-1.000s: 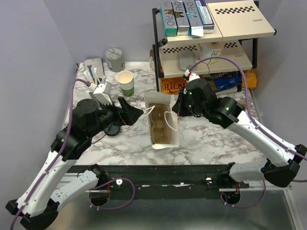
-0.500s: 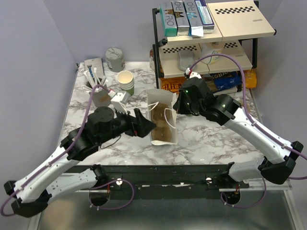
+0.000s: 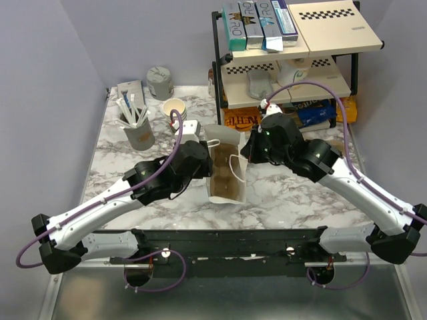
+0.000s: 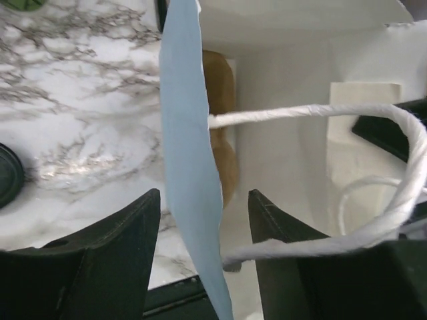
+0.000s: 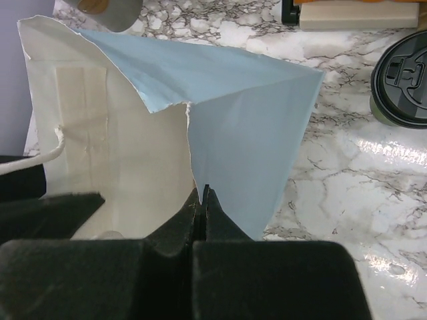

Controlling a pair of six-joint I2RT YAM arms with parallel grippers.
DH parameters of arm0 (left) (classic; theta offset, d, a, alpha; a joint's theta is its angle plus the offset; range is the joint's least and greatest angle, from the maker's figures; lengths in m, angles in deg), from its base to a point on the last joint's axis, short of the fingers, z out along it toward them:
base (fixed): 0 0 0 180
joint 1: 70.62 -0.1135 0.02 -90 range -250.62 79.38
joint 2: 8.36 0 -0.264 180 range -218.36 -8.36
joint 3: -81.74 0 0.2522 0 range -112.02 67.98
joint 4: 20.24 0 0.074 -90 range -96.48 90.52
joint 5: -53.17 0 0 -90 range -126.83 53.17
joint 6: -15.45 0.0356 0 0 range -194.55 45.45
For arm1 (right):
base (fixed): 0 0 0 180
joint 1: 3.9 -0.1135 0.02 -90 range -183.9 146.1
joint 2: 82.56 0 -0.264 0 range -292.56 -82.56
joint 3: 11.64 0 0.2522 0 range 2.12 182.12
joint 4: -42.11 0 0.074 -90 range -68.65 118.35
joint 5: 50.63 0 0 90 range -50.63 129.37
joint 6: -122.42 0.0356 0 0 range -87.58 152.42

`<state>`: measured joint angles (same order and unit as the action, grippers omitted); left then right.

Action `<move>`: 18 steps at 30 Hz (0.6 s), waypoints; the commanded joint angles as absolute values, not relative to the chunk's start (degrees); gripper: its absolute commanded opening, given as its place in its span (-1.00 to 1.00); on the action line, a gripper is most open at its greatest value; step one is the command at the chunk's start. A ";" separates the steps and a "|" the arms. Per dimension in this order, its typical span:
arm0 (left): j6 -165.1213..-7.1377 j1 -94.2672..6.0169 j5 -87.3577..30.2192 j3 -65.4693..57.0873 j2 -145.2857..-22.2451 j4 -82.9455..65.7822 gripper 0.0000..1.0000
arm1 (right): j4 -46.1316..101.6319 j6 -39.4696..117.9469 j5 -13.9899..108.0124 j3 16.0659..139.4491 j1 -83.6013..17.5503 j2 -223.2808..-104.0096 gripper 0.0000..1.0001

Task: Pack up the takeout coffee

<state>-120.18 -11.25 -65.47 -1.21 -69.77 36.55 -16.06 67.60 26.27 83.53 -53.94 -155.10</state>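
Note:
A white paper bag [image 3: 225, 135] stands open mid-table, with a brown lining at its bottom. My left gripper [image 3: 208, 164] is open at the bag's left side. In the left wrist view its jaws [image 4: 203, 197] straddle the bag's left wall [image 4: 190, 113] without pressing it, and a white cord handle [image 4: 313, 113] crosses the mouth. My right gripper [image 3: 246, 151] is shut on the bag's right edge; its fingers [image 5: 202, 192] pinch that wall [image 5: 247, 113]. The takeout coffee [image 5: 402, 80], green-sided with a black lid, stands on the marble right of the bag, seen only in the right wrist view.
A stack of lidless cups [image 3: 175, 111] and a grey holder of utensils [image 3: 139, 131] stand at the back left, with a grey jar [image 3: 160, 82] behind. A black shelf rack [image 3: 287, 67] fills the back right. A loose black lid [image 4: 7, 177] lies left of the bag.
My left arm has come down a little beside the bag, and its jaws now flank the left wall and have narrowed a little. The right gripper has kept its pinch.

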 commanded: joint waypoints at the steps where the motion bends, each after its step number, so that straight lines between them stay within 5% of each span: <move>1: -119.99 -10.95 -71.99 -3.65 -70.94 38.79 -0.23 | -10.94 62.49 28.56 81.23 -54.35 -152.88 -0.99; 3: -118.06 -10.95 -72.95 -3.74 -69.89 37.03 -0.67 | -10.33 61.61 28.38 81.14 -54.26 -152.53 -0.99; 6: -114.48 -10.95 -74.71 -3.83 -67.78 35.10 -1.00 | -6.21 58.97 31.62 78.86 -54.26 -150.17 -0.99; 18: -94.16 -10.86 -67.51 16.37 -54.25 10.94 -1.00 | 27.89 37.61 37.34 55.50 -54.43 -138.47 -0.99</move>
<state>-102.01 -10.97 -70.22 11.64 -57.70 20.50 13.12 46.45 33.59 60.84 -54.09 -140.23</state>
